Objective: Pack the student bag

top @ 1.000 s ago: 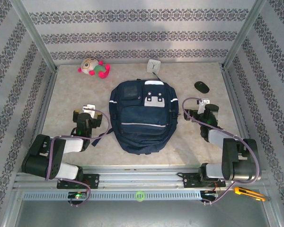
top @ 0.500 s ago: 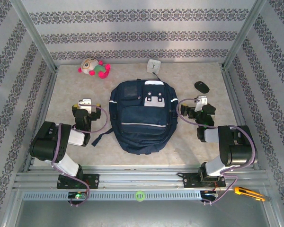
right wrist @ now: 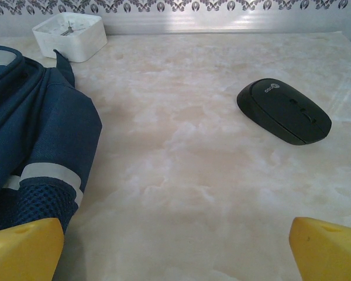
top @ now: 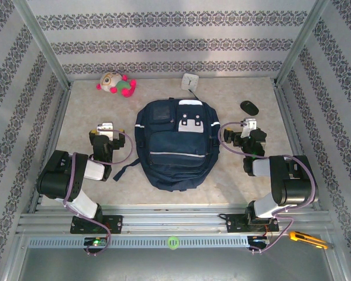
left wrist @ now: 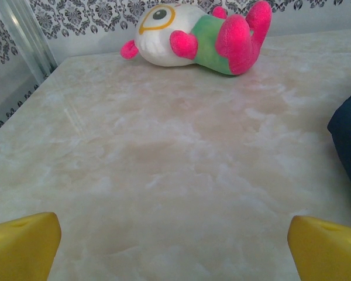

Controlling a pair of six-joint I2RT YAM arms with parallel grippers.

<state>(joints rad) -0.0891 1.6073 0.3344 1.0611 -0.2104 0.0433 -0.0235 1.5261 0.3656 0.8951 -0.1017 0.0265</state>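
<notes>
Desk (top: 234, 181): student bag (top: 174, 146) centre; plush toy (top: 116, 84) behind, left; small box (top: 190, 81) directly behind; mouse (top: 249, 107) behind, right.

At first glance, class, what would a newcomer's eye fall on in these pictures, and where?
The big navy student bag lies flat in the middle of the table. A pink-and-green plush toy brightens the far left corner, and a black mouse sits off to the bag's right.
</notes>
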